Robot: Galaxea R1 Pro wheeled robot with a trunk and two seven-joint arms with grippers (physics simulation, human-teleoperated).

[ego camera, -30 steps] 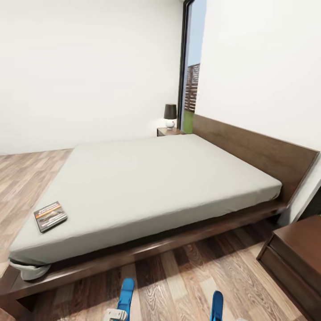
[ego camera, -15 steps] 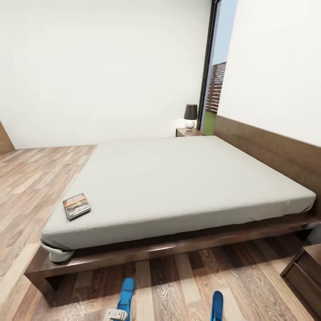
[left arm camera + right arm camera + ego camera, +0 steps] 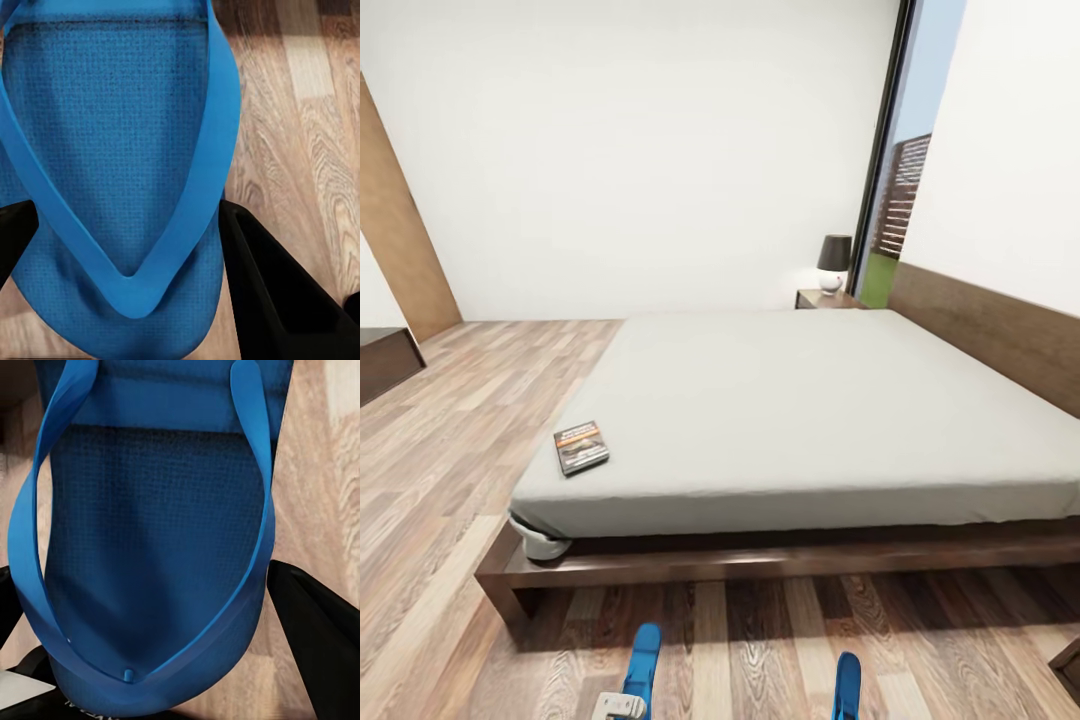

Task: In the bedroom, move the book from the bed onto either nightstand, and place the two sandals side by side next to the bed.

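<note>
The book [image 3: 581, 447] lies flat near the foot corner of the bed [image 3: 810, 420], on its pale mattress. A dark nightstand [image 3: 827, 298] stands at the far side of the headboard. Low in the head view, two blue sandals are held above the floor, one [image 3: 642, 675] on the left and one [image 3: 847, 686] on the right. My left gripper [image 3: 127, 225] is shut on the left sandal [image 3: 112, 135], with its black fingers [image 3: 277, 292] on either side. My right gripper [image 3: 150, 607] is shut on the other sandal [image 3: 150, 525].
A lamp [image 3: 834, 262] stands on the far nightstand beside a tall window [image 3: 908, 190]. A low dark cabinet [image 3: 385, 362] and a wooden panel [image 3: 400, 230] are at the left. A dark furniture corner [image 3: 1068, 662] shows at the lower right. Wood floor surrounds the bed.
The whole head view has swung left, so the bed and book now sit further right in the picture and the near dark cabinet has mostly left the view. Both sandals stay held as before.
</note>
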